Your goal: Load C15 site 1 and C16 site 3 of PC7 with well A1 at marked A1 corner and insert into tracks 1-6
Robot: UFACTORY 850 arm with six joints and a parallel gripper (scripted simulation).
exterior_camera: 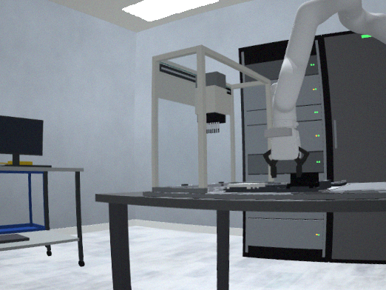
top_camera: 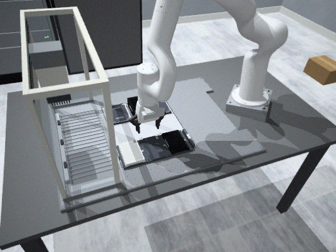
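1. The gripper [top_camera: 147, 126] is standing fully released, fingers spread wide and pointing down, with nothing between them.
2. In the exterior view the gripper [exterior_camera: 285, 167] is hanging clear above the table [top_camera: 29, 180], with its fingertips apart from everything below.
3. In the top view the gripper is hovering over the pale apron [top_camera: 151, 131], between the row of nests behind it and the plate carrier PC7 [top_camera: 151, 150] in front of it.
4. PC7 is lying loose on the apron, outside the instrument frame [top_camera: 111, 128] and slightly skewed relative to the loading rails [top_camera: 82, 144].
5. A white plate [top_camera: 131, 154] is sitting on the carrier end nearest the rails, and a black plate [top_camera: 175, 141] is sitting on the opposite end. Which plate is C15 and which is C16 cannot be told from the pictures.
6. The middle stretch of the carrier is showing only its dark grey surface.
7. A dark block [top_camera: 132, 103] is standing in the nest row directly behind the wrist, partly hidden by the arm; a flatter dark nest [top_camera: 120, 113] is lying beside it, toward the frame.
8. The arm's base plate [top_camera: 232, 109] is resting on the table, well apart from the carrier.
9. A cardboard box [top_camera: 322, 69] is sitting on the floor beyond the table.
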